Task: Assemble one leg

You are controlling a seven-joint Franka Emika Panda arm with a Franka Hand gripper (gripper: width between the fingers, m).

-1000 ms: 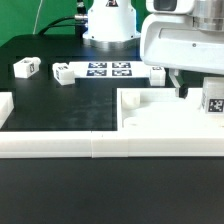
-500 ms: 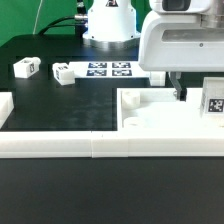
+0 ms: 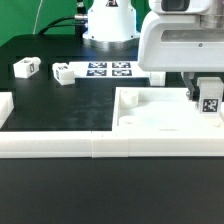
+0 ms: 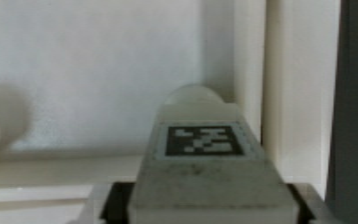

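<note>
A small white leg [image 3: 210, 104] with a black-and-white tag stands upright on the large white panel [image 3: 155, 120] near its edge on the exterior view's right. My gripper [image 3: 207, 97] is down around this leg, with a dark finger [image 3: 195, 92] beside it. In the wrist view the leg [image 4: 206, 150] fills the gap between my two fingers [image 4: 123, 202], which press on both its sides, with the white panel [image 4: 87, 90] beneath. My gripper [image 4: 208, 207] is shut on the leg.
Two more legs [image 3: 26, 68] [image 3: 62, 72] lie at the back on the exterior view's left, next to the marker board [image 3: 108, 69]. White border rails run along the front [image 3: 55, 146] and the left [image 3: 5, 105]. The robot base [image 3: 108, 25] stands behind.
My gripper has closed. Its fingers now sit around the tagged leg, which they stood beside before.
</note>
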